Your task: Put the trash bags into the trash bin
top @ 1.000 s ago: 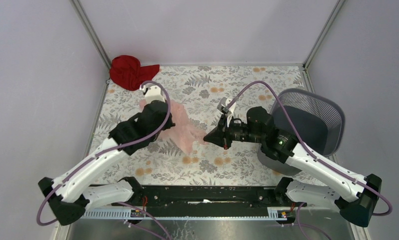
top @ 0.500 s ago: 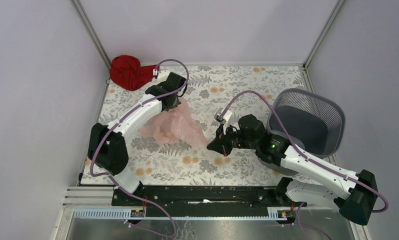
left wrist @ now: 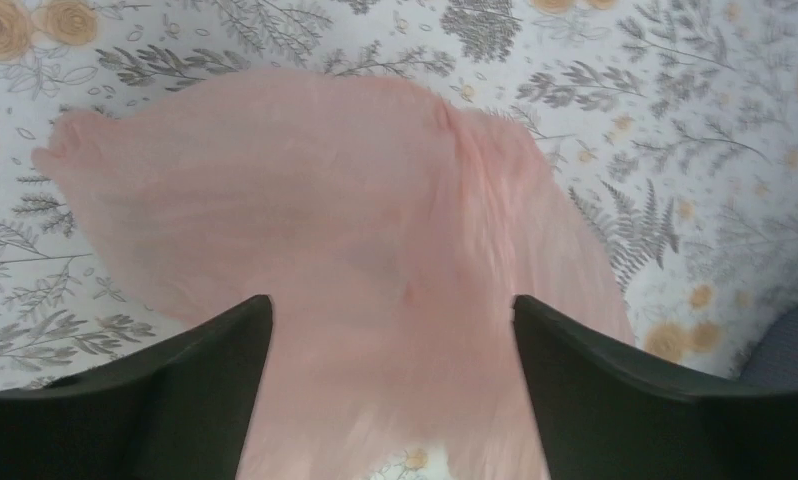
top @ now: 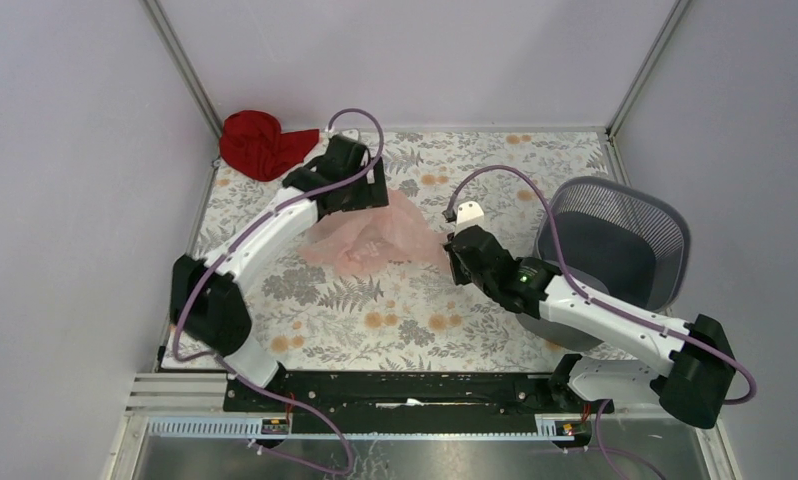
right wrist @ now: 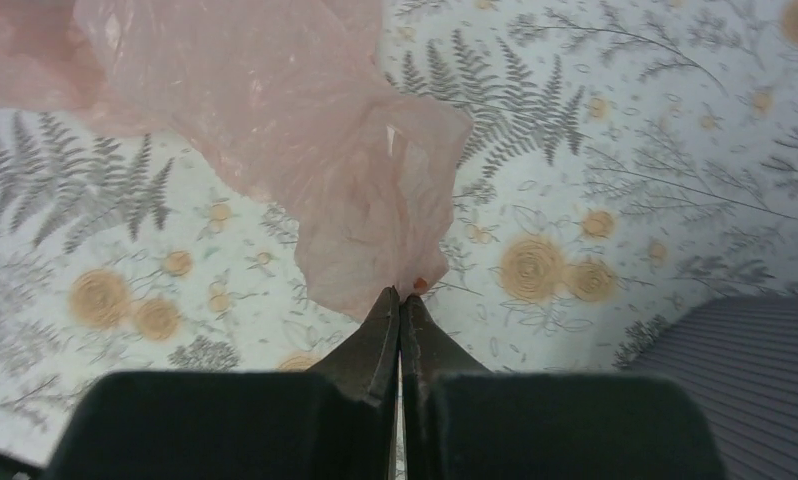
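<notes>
Trash bag (top: 375,235) sprawled mid-table, left of trash bin (top: 665,250). Right gripper (right wrist: 400,303) pinched tight on bag's right end. Left gripper (left wrist: 390,305) spread wide over far side, film between fingers, unclamped. Film looks featherweight, limp, slippery, tear-prone. Best hold: bunched edge.

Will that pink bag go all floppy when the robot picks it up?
Probably very floppy: the pink bag is thin, wrinkly film that bunches into folds where the right claw pinches its edge. It likely weighs almost nothing, since it looks see-through thin. Being smooth plastic, it might slip from a loose pinch.
</notes>
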